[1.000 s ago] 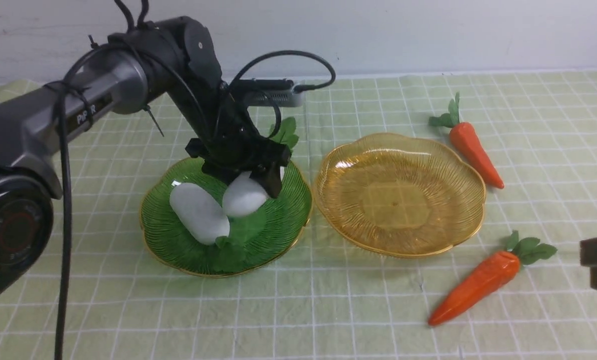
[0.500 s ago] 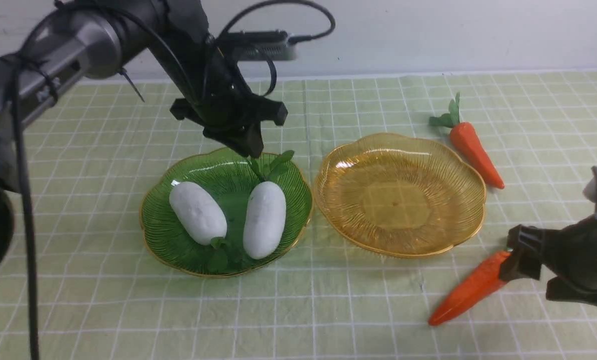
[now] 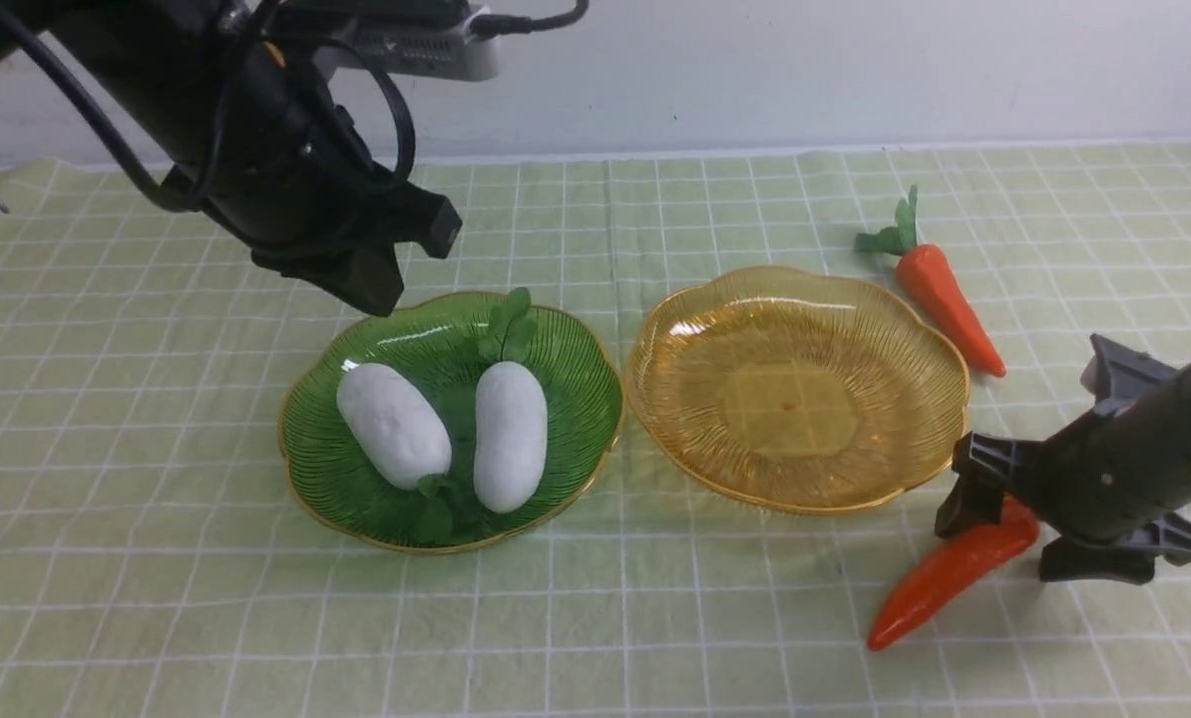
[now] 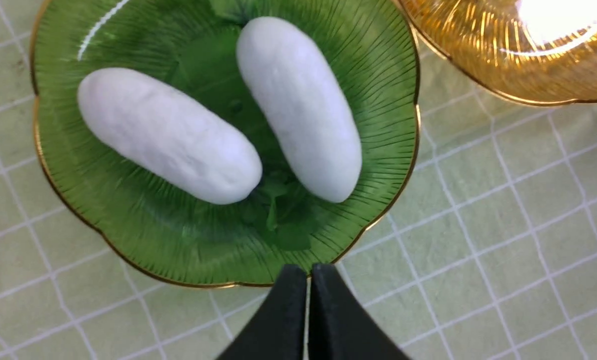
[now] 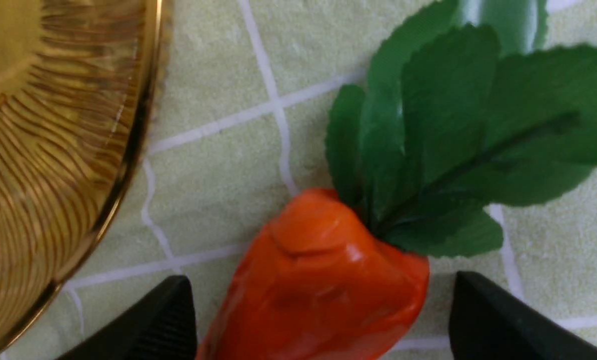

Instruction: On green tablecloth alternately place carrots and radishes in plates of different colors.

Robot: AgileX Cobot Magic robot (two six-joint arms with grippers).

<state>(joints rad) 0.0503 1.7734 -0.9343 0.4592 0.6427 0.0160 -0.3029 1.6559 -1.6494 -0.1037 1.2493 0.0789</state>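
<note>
Plainly the right hand (image 3: 1039, 524) stood wide, one finger on either side of the thick shoulder of the near carrot (image 3: 940, 578), with neither pad clearly pressing on it. That carrot lay on the green tablecloth (image 3: 157, 598) toward the near right corner of the surface, its tip pointing at the near edge. Its glossy orange body looked hard, light and likely slippery, and the taper would probably let it squirt out of a grip taken lower down. The shoulder just under the leaves (image 5: 453, 125) seemed the best hold. The leaves themselves looked soft and floppy, a poor place to pinch. The second carrot (image 3: 945, 299) lay further back toward the right edge, just beside the amber plate (image 3: 655, 399). That plate was bare and sat just beside the near carrot, so the carry looked short. Its raised scalloped rim would have to be cleared, though, and so light a plate might skid if bumped. Bare cloth lay open along the near edge and toward the right edge. Both radishes (image 3: 393, 424) (image 3: 509, 434) lay side by side in the green plate (image 3: 595, 399). The left hand (image 4: 307, 280) hung above that plate's far left rim, fingers pressed together on nothing, well apart from the right arm's path.
</note>
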